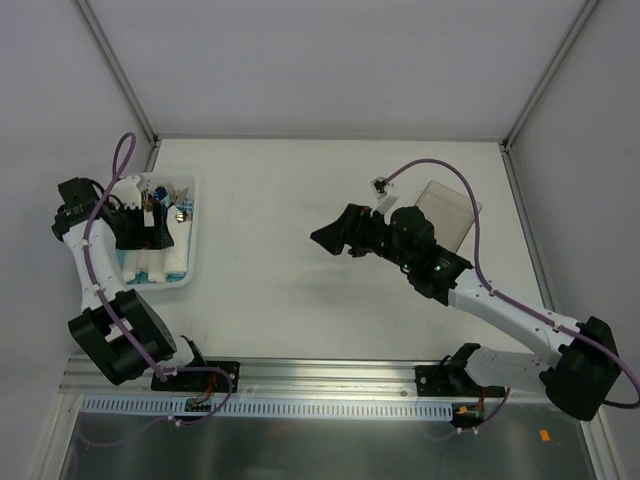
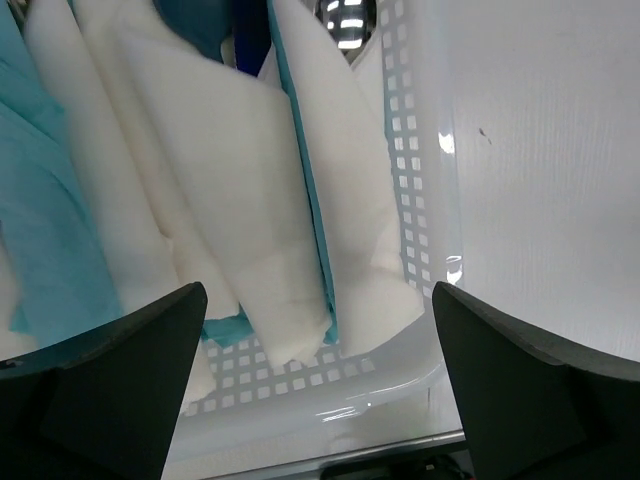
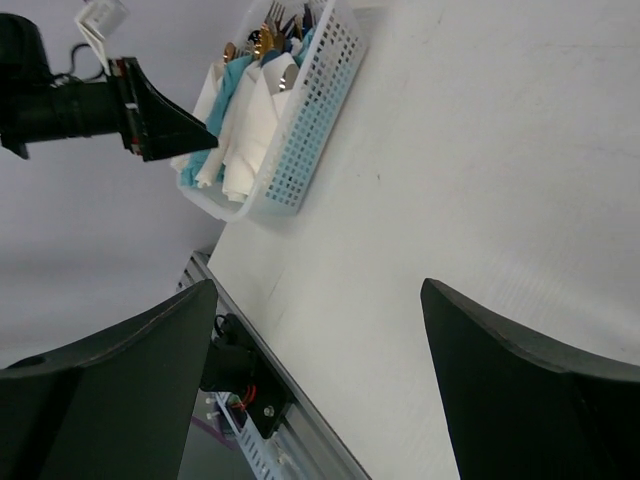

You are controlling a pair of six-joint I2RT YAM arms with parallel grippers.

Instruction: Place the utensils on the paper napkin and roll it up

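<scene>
Jaws apart on both arms, nothing held. Left jaws over basket (image 2: 405, 230); paper napkin (image 2: 240, 200) straight below, long axis crosswise to closing line; utensils (image 2: 347, 15) beyond. Right jaws well away.

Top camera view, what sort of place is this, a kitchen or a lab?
Probably a robotics lab cell, not a kitchen: a white table enclosed by plain panels on metal framing, left arm and right arm bolted to a rail at its near edge, and a basket of napkins and cutlery.

A pale table (image 1: 320, 310) sits between plain grey-white walls (image 1: 330, 60); a slotted metal rail (image 1: 330, 385) edges its near side.
</scene>
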